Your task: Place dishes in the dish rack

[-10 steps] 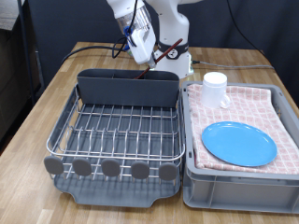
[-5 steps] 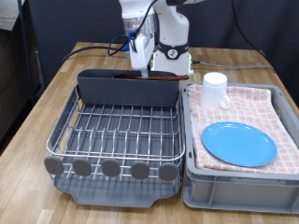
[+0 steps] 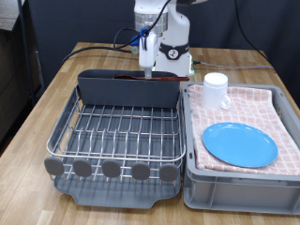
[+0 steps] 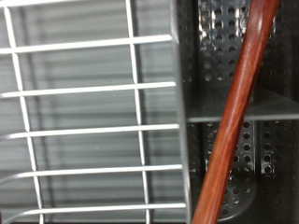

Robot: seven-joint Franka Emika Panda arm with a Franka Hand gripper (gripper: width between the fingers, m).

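Note:
The reddish-brown wooden spoon (image 3: 159, 80) lies across the top of the tall back compartment of the dish rack (image 3: 70, 129). In the wrist view the spoon (image 4: 238, 112) lies across the top of the perforated compartment beside the silver wire grid (image 4: 93, 90). My gripper (image 3: 147, 58) hangs just above that compartment, apart from the spoon; its fingers do not show in the wrist view. The bright-blue plate (image 3: 240, 143) and the white mug (image 3: 217, 89) sit in the grey bin at the exterior view's right.
The grey bin (image 3: 234, 184) lined with pink checked cloth (image 3: 270, 101) stands right of the rack. Both sit on a wooden table (image 3: 37, 112). Black cables run behind the rack near the arm's base.
My gripper has straightened up above the back compartment. The spoon now lies flat along the compartment.

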